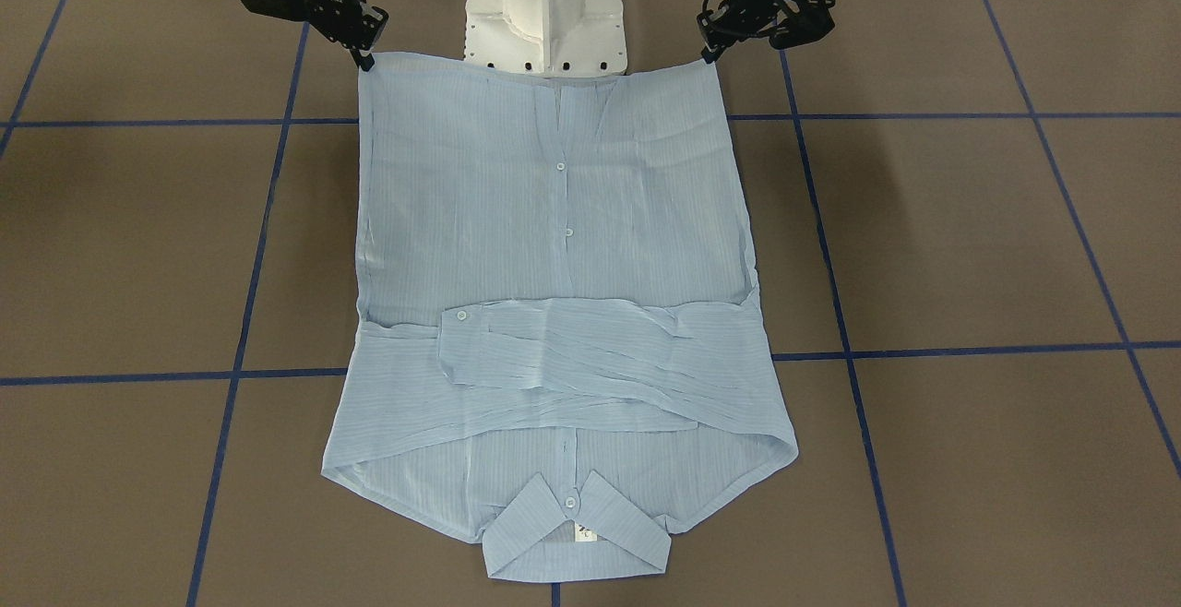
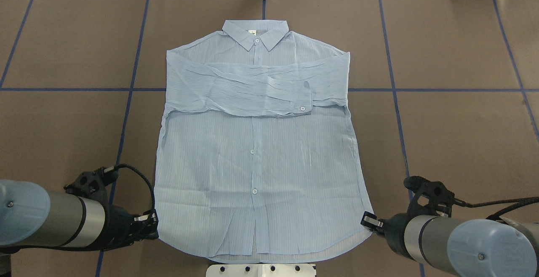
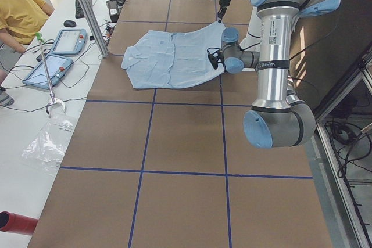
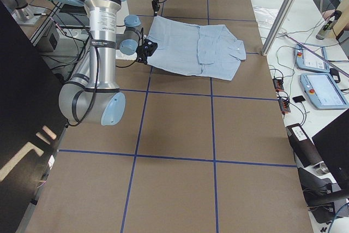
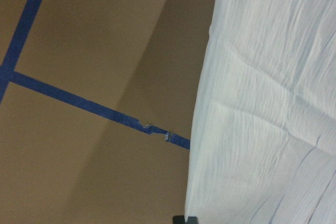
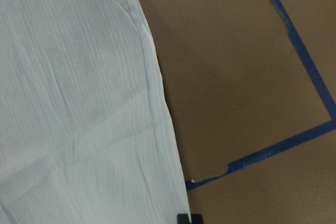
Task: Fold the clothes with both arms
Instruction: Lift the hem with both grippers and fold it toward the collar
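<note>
The light blue striped shirt [image 2: 257, 150] lies front up on the brown table. Its collar [image 2: 255, 33] is at the far side, and both sleeves [image 2: 252, 89] are folded across the chest. My left gripper [image 2: 155, 226] is shut on the hem's left corner and shows on the right in the front-facing view [image 1: 709, 55]. My right gripper [image 2: 367, 222] is shut on the hem's right corner and shows on the left there [image 1: 365, 60]. The hem [image 1: 544, 72] hangs nearly taut between them, in front of the base. Each wrist view shows the shirt's edge [image 5: 252, 129] [image 6: 79, 119] running down to a fingertip.
The white pedestal base [image 1: 544, 7] stands just behind the hem. Blue tape lines [image 2: 126, 113] cross the brown table [image 2: 454, 134]. In the exterior left view, an operator in yellow [image 3: 17, 10] and tablets [image 3: 49, 68] are beyond the table's far side.
</note>
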Controlling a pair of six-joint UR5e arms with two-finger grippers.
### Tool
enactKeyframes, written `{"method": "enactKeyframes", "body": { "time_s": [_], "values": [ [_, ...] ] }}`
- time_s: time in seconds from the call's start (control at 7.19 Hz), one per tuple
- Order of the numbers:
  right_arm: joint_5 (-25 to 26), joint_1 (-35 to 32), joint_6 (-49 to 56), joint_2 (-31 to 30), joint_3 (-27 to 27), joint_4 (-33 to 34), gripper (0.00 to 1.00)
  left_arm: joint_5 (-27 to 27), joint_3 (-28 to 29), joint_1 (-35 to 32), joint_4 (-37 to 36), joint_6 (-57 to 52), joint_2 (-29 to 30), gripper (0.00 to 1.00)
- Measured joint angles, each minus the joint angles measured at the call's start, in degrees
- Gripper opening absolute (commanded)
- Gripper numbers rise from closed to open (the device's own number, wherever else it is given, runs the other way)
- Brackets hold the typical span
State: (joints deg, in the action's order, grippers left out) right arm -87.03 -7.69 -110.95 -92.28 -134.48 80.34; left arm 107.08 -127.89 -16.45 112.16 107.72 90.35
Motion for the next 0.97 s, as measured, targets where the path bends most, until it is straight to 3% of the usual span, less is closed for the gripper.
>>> {"method": "enactKeyframes", "body": {
  "time_s": [0.42, 0.97],
  "values": [
    [0.19, -9.52, -0.05, 2.88, 0.32, 0.34, 0.00, 0.23, 0.44, -11.36, -1.35, -3.57, 4.92, 0.00],
    [-2.02, -20.87, -0.05, 6.24, 0.75, 0.50, 0.00, 2.51, 3.41, -24.30, -1.53, -9.71, 6.40, 0.00]
  ]
}}
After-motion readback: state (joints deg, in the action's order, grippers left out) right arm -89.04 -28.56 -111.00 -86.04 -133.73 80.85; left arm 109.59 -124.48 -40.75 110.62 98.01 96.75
